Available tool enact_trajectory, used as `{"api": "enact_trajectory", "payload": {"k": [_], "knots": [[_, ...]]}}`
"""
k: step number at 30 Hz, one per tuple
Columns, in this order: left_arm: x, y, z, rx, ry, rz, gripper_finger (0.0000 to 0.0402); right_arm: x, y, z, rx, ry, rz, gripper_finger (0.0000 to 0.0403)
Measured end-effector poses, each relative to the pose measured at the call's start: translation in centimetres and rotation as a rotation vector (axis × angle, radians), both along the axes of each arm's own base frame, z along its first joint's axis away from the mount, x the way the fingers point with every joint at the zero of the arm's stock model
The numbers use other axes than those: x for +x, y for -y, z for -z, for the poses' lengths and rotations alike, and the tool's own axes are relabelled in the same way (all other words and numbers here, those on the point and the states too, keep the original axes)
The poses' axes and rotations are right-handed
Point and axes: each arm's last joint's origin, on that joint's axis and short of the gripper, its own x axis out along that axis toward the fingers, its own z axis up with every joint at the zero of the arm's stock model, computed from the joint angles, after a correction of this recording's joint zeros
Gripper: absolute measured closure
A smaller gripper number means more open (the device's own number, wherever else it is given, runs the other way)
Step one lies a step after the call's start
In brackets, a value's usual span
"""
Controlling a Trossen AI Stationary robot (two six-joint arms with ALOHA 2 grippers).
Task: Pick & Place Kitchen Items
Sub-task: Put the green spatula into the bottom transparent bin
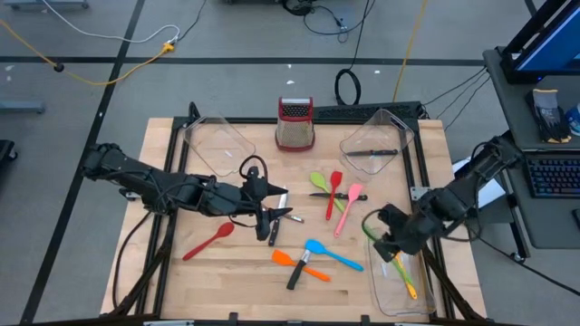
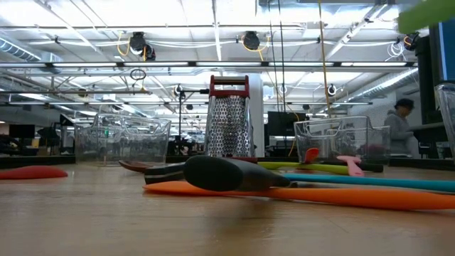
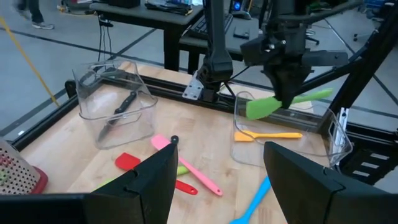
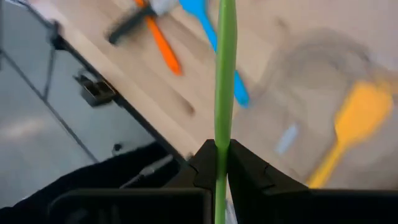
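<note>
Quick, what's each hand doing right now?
Left hand: open, holding nothing, over the table's middle.
Right hand: closed on the green spatula, above the near-right bin.

three clear bins [image 1: 216,138], one grater [image 1: 295,123], two green utensils [image 1: 319,181], two orange spatulas [image 1: 292,260].

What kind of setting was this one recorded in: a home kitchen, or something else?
Not a kitchen: most likely a robotics lab or workshop hall. The wooden table stands on a bare floor crossed by loose cables, a computer desk with a keyboard sits beside it, and industrial ceiling lights run overhead.
</note>
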Motion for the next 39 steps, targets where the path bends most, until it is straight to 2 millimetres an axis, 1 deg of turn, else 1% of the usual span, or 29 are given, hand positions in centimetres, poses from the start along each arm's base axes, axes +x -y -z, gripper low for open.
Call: {"api": "enact_trajectory", "payload": {"k": [3,8,13,19,26,32,35,39], "knots": [[0.0,0.2,0.0,0.009,0.0,0.007,0.0158,-1.2,-0.8,0.2,0.033,-0.092,0.037,0.0389],[-0.2,0.5,0.0,0.014,0.0,0.021,0.0158,-2.9,-1.6,0.6,0.038,-0.195,0.119,0.0389],[-0.2,0.7,0.0,0.017,0.001,0.028,0.0158,-3.9,-2.1,2.1,0.029,-0.263,0.183,0.0389],[-0.1,0.7,-0.3,0.019,0.023,0.031,0.0158,-4.0,-2.4,4.7,0.035,-0.282,0.216,0.0389],[-0.1,0.7,-0.3,0.02,0.025,0.032,0.0158,-4.2,-2.2,8.1,0.024,-0.294,0.228,0.0389],[-0.1,0.7,-0.3,0.017,0.025,0.031,0.0158,-4.1,-2.2,10.7,0.071,-0.266,0.222,0.0388],[-0.1,0.8,-0.3,0.016,0.029,0.031,0.0158,-4.3,-2.0,11.6,0.06,-0.276,0.229,0.0387],[-0.1,0.8,-0.4,0.012,0.039,0.031,0.0158,-4.5,-1.7,12.1,0.042,-0.284,0.229,0.0386]]}}
